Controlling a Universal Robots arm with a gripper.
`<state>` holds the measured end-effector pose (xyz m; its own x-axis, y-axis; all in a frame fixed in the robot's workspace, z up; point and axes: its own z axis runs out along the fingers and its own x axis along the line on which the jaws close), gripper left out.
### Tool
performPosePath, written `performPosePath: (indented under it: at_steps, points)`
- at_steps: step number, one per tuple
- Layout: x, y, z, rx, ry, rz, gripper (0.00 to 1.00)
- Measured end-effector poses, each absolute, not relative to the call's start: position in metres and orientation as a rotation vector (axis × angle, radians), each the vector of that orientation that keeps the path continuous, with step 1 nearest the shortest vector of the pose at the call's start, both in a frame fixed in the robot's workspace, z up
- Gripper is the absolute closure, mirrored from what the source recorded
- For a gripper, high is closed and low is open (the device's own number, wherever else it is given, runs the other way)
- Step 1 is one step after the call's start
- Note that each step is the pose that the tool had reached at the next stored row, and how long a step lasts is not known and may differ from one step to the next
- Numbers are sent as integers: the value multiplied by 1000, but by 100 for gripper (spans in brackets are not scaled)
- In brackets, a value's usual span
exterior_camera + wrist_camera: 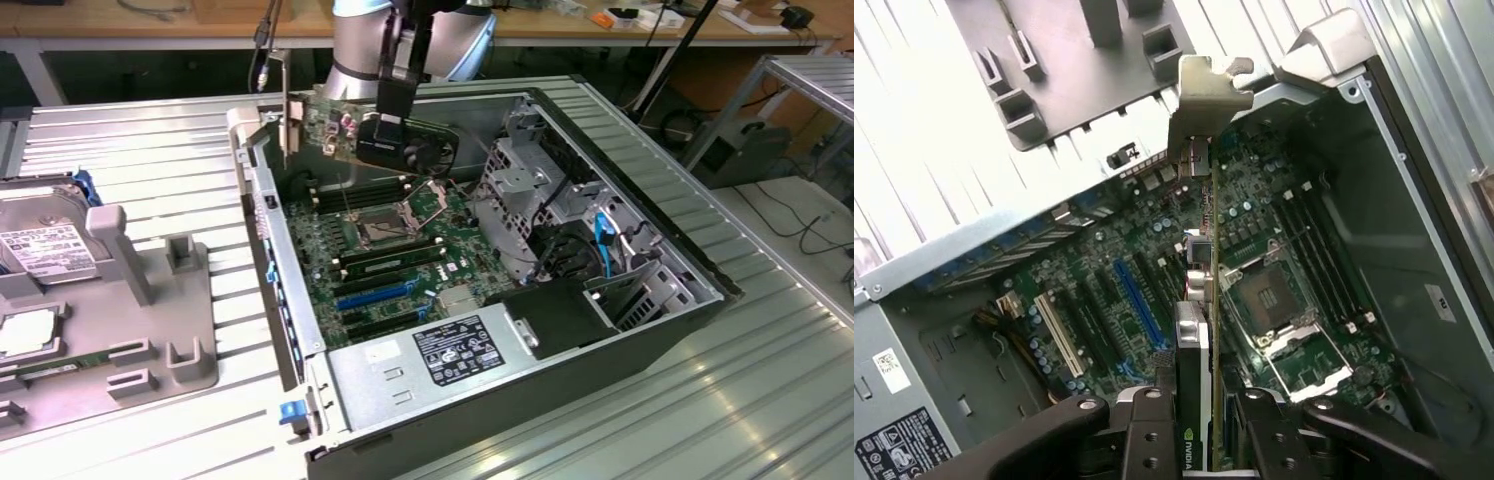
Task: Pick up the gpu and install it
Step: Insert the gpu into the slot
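Observation:
The gpu (424, 150), a thin card with a dark fan face and a silver bracket at one end, hangs above the open computer case (694, 270). My gripper (384, 138) is shut on it from above. In the wrist view the gpu (1211, 230) shows edge-on, its bracket (1207, 88) pointing to the case's rear wall, and my gripper (1199, 440) clamps it with a finger (1144, 430) on either side. Under the card lies the motherboard (1104, 250) with a blue slot (1139, 300); the card is above it, not seated.
A CPU socket (380, 232) and memory slots lie beside the card's path. The power supply (427, 355) fills the case's near end and a drive cage (534, 180) stands at the exterior view's right. A grey holder tray (120, 300) with a hard drive (40, 250) sits at the left.

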<state>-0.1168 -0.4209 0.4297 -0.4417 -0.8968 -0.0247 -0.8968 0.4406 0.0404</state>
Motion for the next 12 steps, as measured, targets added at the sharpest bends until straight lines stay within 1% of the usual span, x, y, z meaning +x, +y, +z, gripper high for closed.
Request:
performPosePath:
  at_steps: [12]
  points:
    - [-117,-421,430,1784,-2581,-74,73]
